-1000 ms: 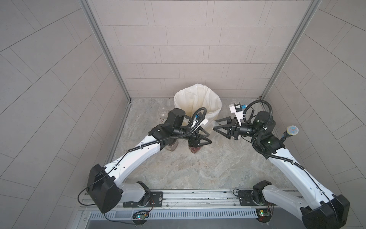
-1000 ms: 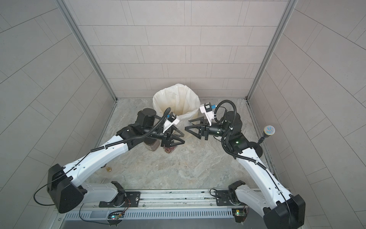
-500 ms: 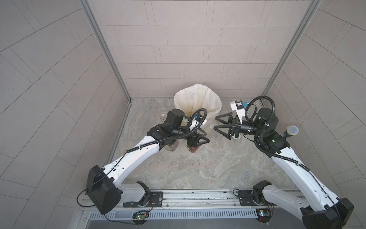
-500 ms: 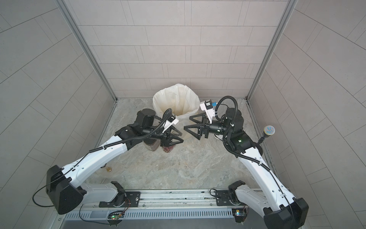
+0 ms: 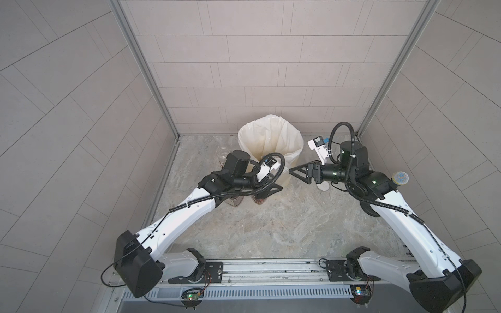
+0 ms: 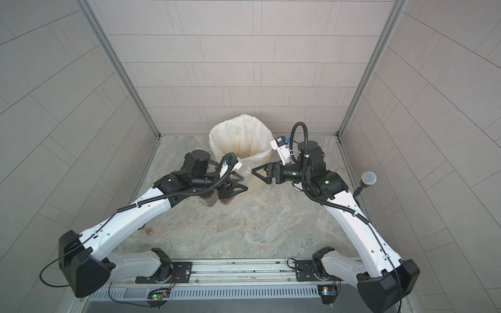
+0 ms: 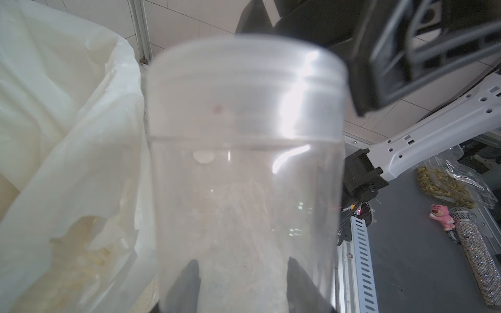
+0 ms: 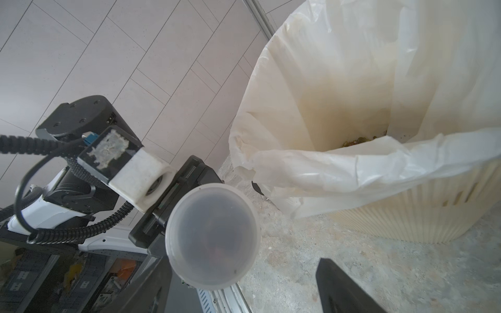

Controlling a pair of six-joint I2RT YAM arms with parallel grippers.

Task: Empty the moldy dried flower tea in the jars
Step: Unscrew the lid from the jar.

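My left gripper is shut on a clear jar with a cloudy white lid, held on its side beside the bin, lid toward my right arm. A dark mass of tea shows dimly through that lid. My right gripper is open, its fingers either side of the lid and apart from it. In both top views the right gripper faces the left gripper. Two more jars holding dark tea stand on the floor under my left arm.
The cream ribbed bin with white liner stands at the back behind both grippers. An empty clear jar sits left of it. A white lid lies under my right wrist. A small gold object lies by my left arm.
My right gripper has moved left to the held jar's lid, spreading its jaws wide and then narrowing them somewhat. The left arm holds the jar nearly still.
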